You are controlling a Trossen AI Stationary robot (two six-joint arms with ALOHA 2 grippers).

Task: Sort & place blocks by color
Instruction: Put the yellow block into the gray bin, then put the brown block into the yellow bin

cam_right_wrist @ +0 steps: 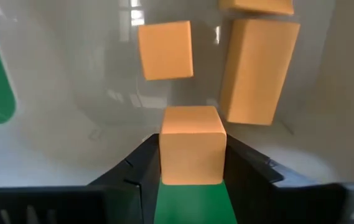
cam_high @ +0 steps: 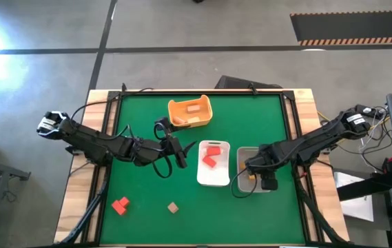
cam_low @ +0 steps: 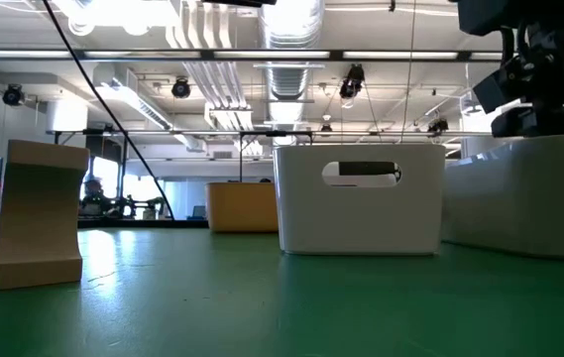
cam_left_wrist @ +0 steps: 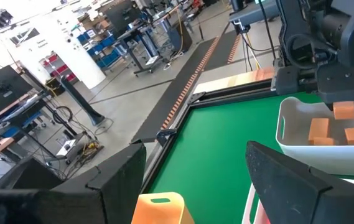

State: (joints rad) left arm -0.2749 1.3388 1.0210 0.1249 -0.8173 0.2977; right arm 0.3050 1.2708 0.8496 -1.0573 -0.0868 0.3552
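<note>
Pincer [cam_right_wrist: 192, 163] of the right arm grips a small orange wooden cube [cam_right_wrist: 191, 144] by its flat sides above the clear plastic tray [cam_high: 240, 180]; it looks light and rigid. Left pincer [cam_high: 176, 153] waits, fingers spread.

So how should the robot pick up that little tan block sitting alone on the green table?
Probably from straight above. The tan block stands upright on the green table, apart from the red block, so nothing crowds it. It looks tall, with wide flat faces; pinching two opposite flat faces near the top seems safest. The left gripper is nearer.
</note>
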